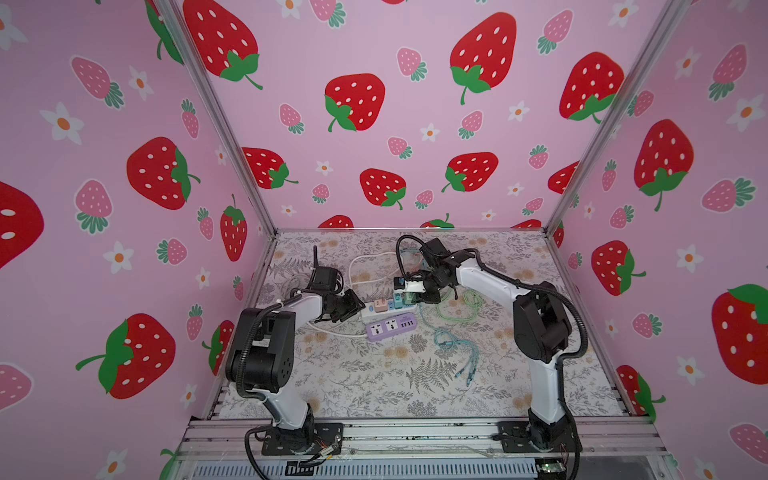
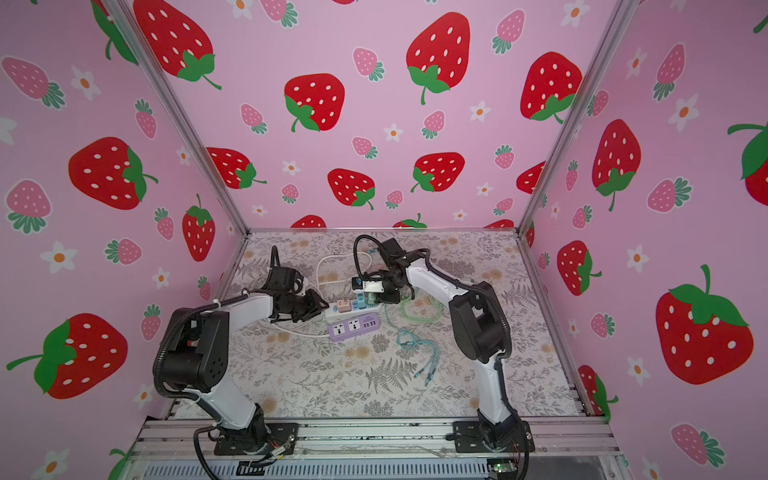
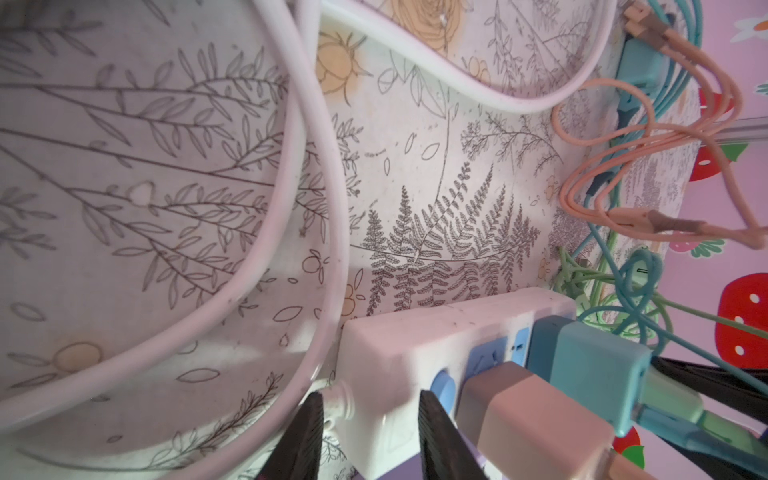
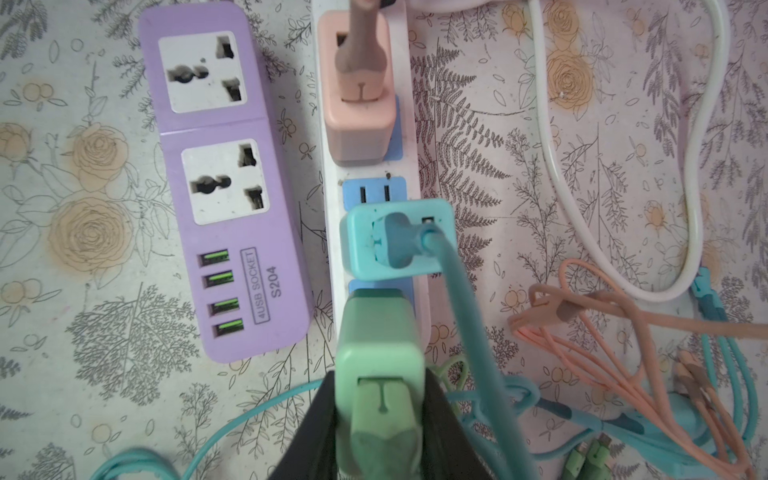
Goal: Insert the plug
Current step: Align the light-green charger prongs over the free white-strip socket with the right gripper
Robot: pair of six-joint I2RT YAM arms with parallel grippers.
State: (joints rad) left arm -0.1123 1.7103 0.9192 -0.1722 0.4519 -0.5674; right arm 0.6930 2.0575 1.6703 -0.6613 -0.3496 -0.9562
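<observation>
My R gripper (image 4: 380,399) clamps green plug (image 4: 380,332) at blue socket (image 4: 382,284) beyond my fingertips, L gripper (image 3: 372,403) is open at cable end of white power strip (image 3: 386,345); next, prob push straight in

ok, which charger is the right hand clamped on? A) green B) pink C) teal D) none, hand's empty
A: in the right wrist view the right hand pinches the green charger by its sides at the end socket of the white strip; the pink charger and teal charger stand in the strip with no hand on them.

Floral tabletop (image 1: 374,386): white power strip (image 1: 368,314), purple socket strip (image 1: 390,327), loose cables (image 1: 444,337)
</observation>
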